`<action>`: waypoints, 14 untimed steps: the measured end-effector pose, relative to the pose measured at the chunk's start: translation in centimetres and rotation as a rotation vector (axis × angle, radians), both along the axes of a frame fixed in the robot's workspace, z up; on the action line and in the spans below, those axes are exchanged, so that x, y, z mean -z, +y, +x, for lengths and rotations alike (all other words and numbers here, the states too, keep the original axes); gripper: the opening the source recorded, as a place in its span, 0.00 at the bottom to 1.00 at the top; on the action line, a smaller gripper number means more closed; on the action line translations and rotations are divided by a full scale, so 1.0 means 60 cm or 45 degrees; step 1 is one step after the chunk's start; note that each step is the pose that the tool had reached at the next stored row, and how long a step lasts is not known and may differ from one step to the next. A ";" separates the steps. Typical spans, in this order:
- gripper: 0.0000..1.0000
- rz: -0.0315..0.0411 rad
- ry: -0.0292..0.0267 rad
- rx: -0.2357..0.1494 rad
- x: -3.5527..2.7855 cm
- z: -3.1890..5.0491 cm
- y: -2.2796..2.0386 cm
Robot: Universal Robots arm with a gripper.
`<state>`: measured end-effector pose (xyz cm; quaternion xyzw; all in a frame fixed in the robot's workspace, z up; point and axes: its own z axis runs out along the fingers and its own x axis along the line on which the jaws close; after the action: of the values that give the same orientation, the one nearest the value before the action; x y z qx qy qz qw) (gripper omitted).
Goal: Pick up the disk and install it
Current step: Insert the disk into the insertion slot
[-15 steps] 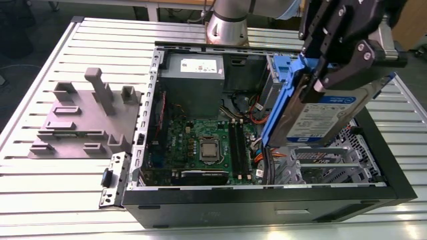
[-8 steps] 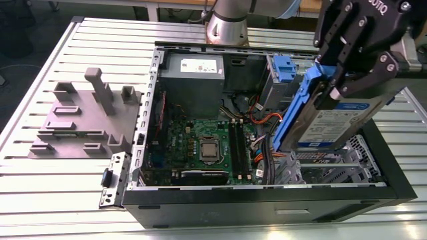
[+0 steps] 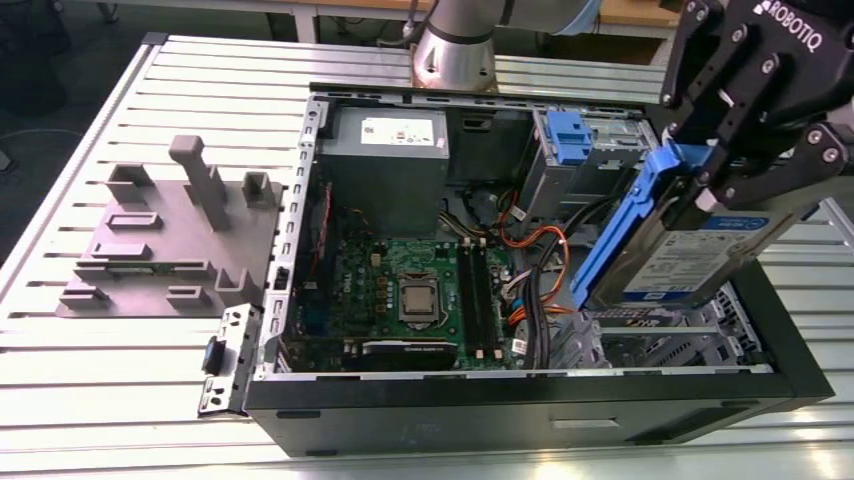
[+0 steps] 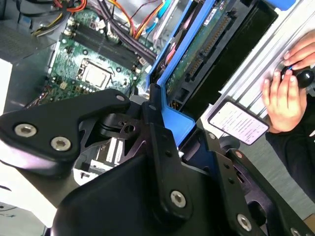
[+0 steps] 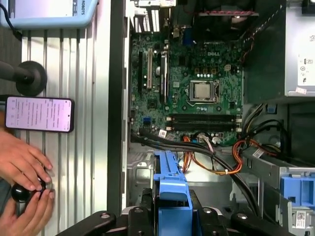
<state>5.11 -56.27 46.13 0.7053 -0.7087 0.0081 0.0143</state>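
The disk, silver with a white-and-blue label and blue side rails, hangs tilted over the front corner of the open computer case, on the exterior view's right. My gripper is shut on its upper end. The disk's lower end reaches down toward the metal drive bay inside the case. In the second wrist view the disk shows its green circuit underside and a blue rail between my black fingers. The first wrist view has the blue rail of the disk running out from my gripper.
Inside the case lie the motherboard, orange and black cables, a grey metal box and an upright blue latch. A grey fixture sits on the slatted table beside the case. A person's hands and a phone rest by another side of the case.
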 end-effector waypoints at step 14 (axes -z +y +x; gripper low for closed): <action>0.36 -0.0002 0.0000 0.000 0.020 0.042 0.0000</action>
<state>7.63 -56.27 44.91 0.7053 -0.7087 0.0082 0.0143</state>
